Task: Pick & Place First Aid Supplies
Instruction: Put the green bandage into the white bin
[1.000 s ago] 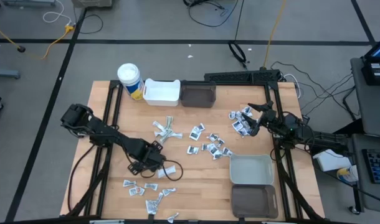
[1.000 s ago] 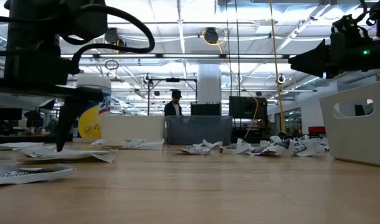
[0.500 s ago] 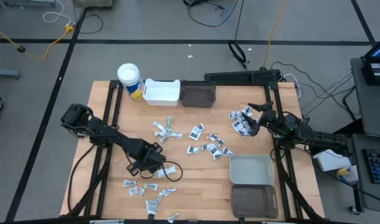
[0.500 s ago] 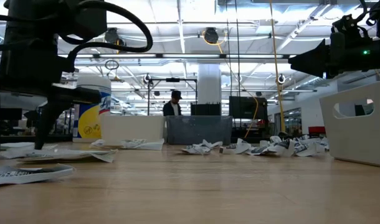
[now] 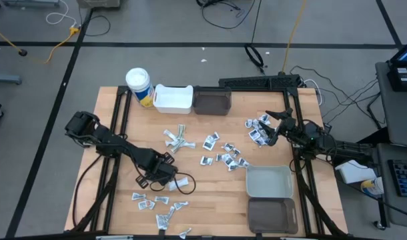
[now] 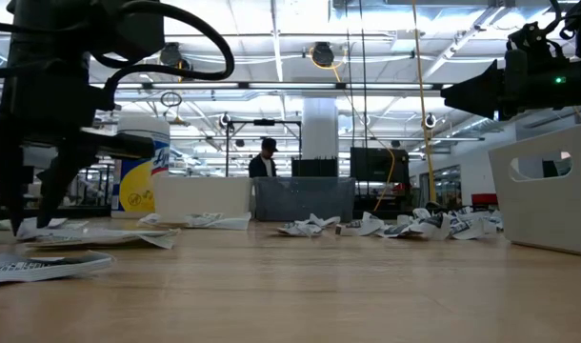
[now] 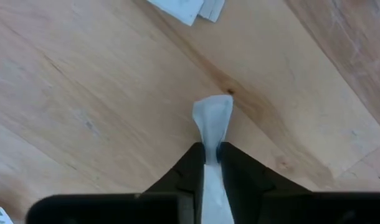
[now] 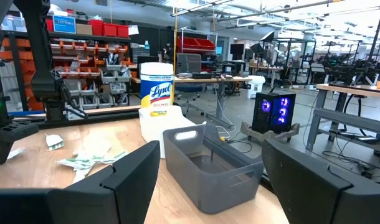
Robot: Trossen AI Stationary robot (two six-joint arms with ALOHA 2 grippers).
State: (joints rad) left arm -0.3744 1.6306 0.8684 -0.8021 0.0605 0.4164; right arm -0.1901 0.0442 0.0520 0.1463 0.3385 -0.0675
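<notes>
**Trainee:** One small flat white sachet is all you have pinched, isn't it?

**Supervisor:** Yes. Your left gripper has its two dark fingers closed across that sachet's middle, low over the pale wooden table, near the front-left scatter of packets.

**Trainee:** Why grab it by the middle?

**Supervisor:** A flat packet lying on wood likely offers you no easy edge; nipping it makes it crease and stand up between the tips.

**Trainee:** And your right gripper?

**Supervisor:** It waits with fingers spread wide beside the far-right heap of packets, clear of the light grey rectangular plastic bin in front, which looks the handiest drop-off.
</notes>
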